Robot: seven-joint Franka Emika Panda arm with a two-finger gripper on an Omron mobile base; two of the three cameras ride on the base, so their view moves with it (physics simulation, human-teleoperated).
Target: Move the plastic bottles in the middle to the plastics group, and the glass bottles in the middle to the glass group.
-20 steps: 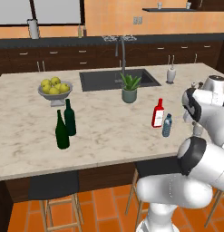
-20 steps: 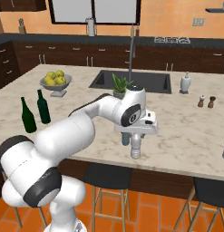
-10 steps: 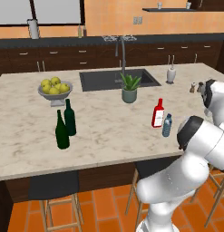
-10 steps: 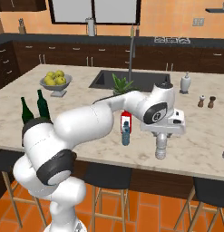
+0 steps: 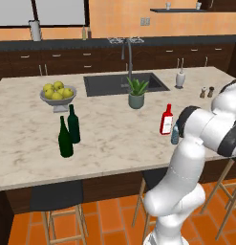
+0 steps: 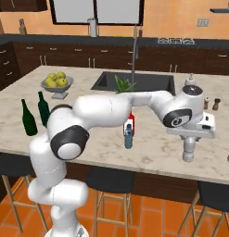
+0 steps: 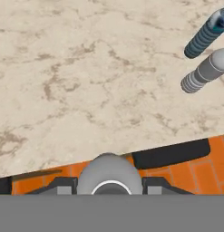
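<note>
My gripper (image 6: 189,140) is shut on the clear-whitish plastic bottle (image 6: 188,151), holding it upright low over the counter's right end; whether it touches the marble I cannot tell. Its pale cap (image 7: 109,176) sits between my fingertips (image 7: 61,184). The blue-grey plastic bottle (image 6: 129,137) stands mid-counter, with the red glass bottle (image 5: 166,119) just behind it. Two tall green wine bottles (image 5: 65,138) (image 5: 73,124) stand far to the left. Two ribbed plastic bottles, one dark (image 7: 205,37) and one grey (image 7: 204,72), stand ahead of my hand.
A bowl of lemons (image 5: 57,93), a potted plant (image 5: 137,93), the sink (image 5: 112,85), a white soap dispenser (image 5: 180,79) and two small shakers (image 5: 207,92) stand further back. The counter's front edge (image 7: 131,149) runs just beneath my hand, above a dark stool (image 7: 172,154).
The arm has swung right along the counter with the clear-whitish bottle in the gripper, away from the blue-grey and red bottles toward the right end.
</note>
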